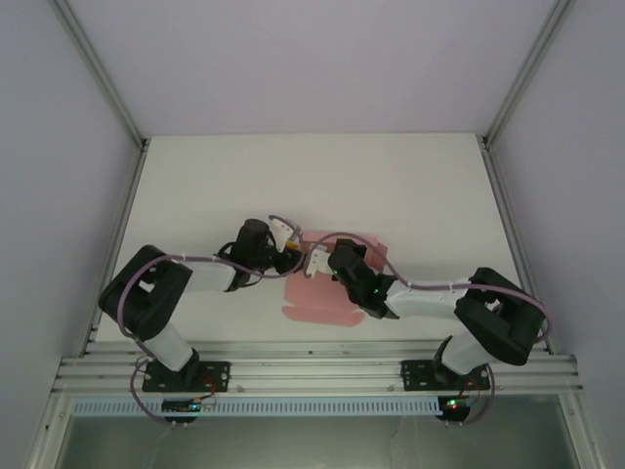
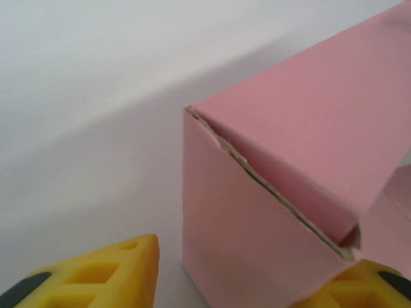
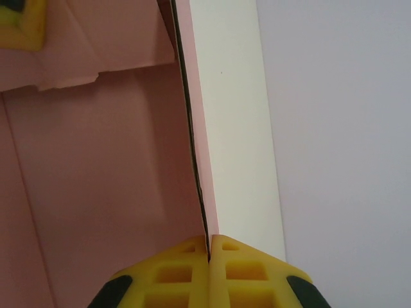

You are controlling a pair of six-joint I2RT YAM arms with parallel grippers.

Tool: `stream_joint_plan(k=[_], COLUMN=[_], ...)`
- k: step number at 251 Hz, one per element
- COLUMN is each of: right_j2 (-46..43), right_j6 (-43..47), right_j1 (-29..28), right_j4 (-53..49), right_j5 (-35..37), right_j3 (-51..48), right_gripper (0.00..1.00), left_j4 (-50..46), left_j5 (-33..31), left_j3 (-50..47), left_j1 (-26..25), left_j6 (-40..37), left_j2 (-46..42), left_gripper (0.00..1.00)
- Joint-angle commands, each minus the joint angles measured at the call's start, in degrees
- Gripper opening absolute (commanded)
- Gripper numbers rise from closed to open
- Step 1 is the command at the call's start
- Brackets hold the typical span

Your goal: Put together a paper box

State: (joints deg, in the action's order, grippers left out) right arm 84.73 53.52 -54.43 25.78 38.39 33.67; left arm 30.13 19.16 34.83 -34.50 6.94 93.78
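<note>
Yellow fingers (image 3: pixel 167 276) of the right hand (image 3: pixel 209 242) pinch a raised wall of the paper box (image 3: pixel 96 160) in mid-folding, while the half-open left hand (image 2: pixel 250 256) straddles a corner, probably the next thing to squeeze.

**Twin Arms: Black, White, Yellow-Tipped**

Left arm (image 1: pixel 205 275): black base plate, bulky black shoulder housing, white tubular forearm, black wrist block, white bracket at left hand (image 2: pixel 253 276).

Right arm (image 1: pixel 430 298): same build, mirrored, with a green indicator light on the wrist block. Right hand (image 3: pixel 210 256) likewise yellow-tipped.

Fingers (image 2: pixel 115 276): yellow moulded plastic, wedge-shaped, with recessed rectangular windows and black insets toward the heel.

Cable (image 1: pixel 342 234): lilac-grey, one per arm, looped loosely from base to wrist.

Base boards (image 1: pixel 451 405): small, dark, with green and red lights.
</note>
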Motion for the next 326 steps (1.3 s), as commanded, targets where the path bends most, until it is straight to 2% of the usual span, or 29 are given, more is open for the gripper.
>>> stream_joint_plan(k=[1,17,28,50,64,71,75,82,98,117,136,180,203,234,257,326], right_j2=[-0.42,-0.44,-0.44,-0.43,-0.4,-0.42,-0.42,-0.42,-0.53,-0.62,-0.69,-1.21,-1.89,-2.7,-2.69,-2.34], right_j6=[-2.76,-3.18,-3.48,-4.6,-5.62,-6.22,-6.75,-7.41,-7.86,-8.33,-8.91,-10.17,-11.21,-12.21,-12.21,-12.73], right_j1=[-0.9,-0.94,-0.93,-0.94,-1.02,-1.06,-1.03,-1.03,-1.18,-1.18,-1.2,-1.06,-0.77,-0.48,-0.41,-0.45], right_j4=[-4.27,-4.65,-4.97,-5.7,-6.46,-6.94,-7.25,-7.56,-7.76,-8.08,-8.8,-10.76,-11.43,-12.98,-13.38,-13.81], right_j5=[-1.95,-1.97,-2.09,-1.83,-1.59,-1.65,-1.57,-1.47,-1.4,-1.67,-2.29,-3.35,-4.16,-5.56,-5.88,-6.87], right_j3=[0.55,0.63,0.53,0.65,0.63,0.57,0.52,0.45,0.26,0.22,0.32,0.74,0.75,1.05,1.32,2.17], right_gripper=[0.0,0.0,0.0,0.0,0.0,0.0,0.0,0.0,0.0,0.0,0.0,0.0,0.0,0.0,0.0,0.0], left_j4=[4.5,5.46,5.79,5.57,5.68,5.6,5.53,6.15,7.7,11.84,14.85,15.54,15.57,15.28,14.88,13.62], left_j5=[-7.21,-11.65,-16.27,-27.5,-34.52,-37.26,-38.96,-42.94,-46.78,-54.05,-58.68,-60.06,-55.7,-47.77,-44.74,-43.66], left_j3=[1.27,0.93,0.68,0.77,0.99,1.11,1.21,1.27,0.94,0.3,0.03,-0.03,-0.39,-0.9,-0.73,1.77], left_j1=[-1.3,-2.13,-3.09,-5.79,-7.49,-8.12,-8.37,-9.08,-10.41,-12.73,-14.7,-14.87,-14.76,-14.38,-14.08,-13.89], left_j6=[-0.67,-0.76,-0.87,-2.63,-3.8,-4.14,-4.31,-4.0,-5.31,-6.51,-7.31,-3.42,-3.79,-3.68,-3.28,-1.81], left_j2=[0.77,0.75,0.83,1.44,2.46,3.23,3.68,4.69,6.83,9.51,11.88,13.36,12.76,10.64,8.87,6.92], left_gripper=[0.32,0.15,0.1,0.13,0.1,0.05,0.08,0.05,0.0,0.0,0.0,0.0,0.0,0.2,0.27,0.27])
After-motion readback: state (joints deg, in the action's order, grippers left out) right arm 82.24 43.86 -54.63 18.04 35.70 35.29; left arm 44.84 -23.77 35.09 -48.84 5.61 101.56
